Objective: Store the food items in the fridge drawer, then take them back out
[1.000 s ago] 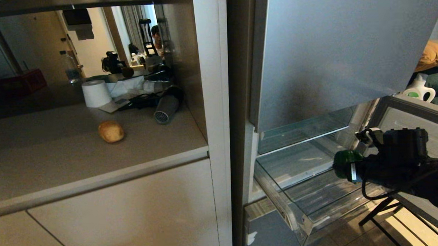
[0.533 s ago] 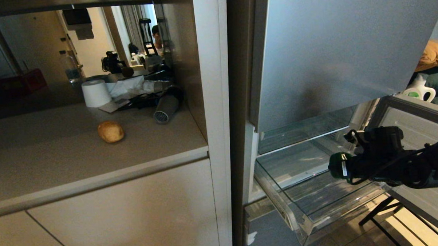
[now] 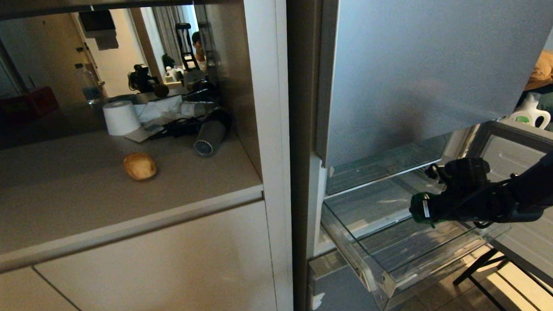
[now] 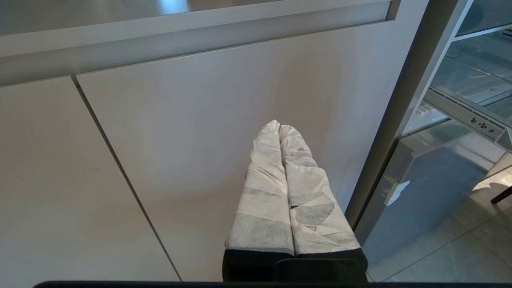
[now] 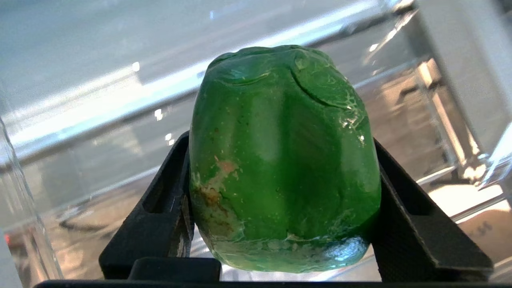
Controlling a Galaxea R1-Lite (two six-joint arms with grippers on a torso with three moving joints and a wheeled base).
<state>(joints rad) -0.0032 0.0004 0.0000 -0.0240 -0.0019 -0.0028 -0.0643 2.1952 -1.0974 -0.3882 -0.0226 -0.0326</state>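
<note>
Right hand (image 3: 417,209) has carried the bell pepper (image 5: 283,160) further over the fridge drawer (image 3: 377,281), clamped across its glossy, slippery, firm flanks.

This is a lived-in home kitchen. A silver-grey fridge (image 3: 420,67) stands open beside built-in beige cabinet doors (image 3: 161,270), its clear fridge drawer (image 3: 391,280) pulled out over a tiled floor (image 3: 452,301). The desk (image 3: 75,194) in the cabinet recess carries household clutter: a toilet paper roll (image 3: 121,117), a hair dryer (image 3: 210,135), a water bottle (image 3: 88,84) and a potato (image 3: 140,166). A detergent bottle (image 3: 530,112) and an orange cushion (image 3: 547,68) show behind the fridge.
</note>
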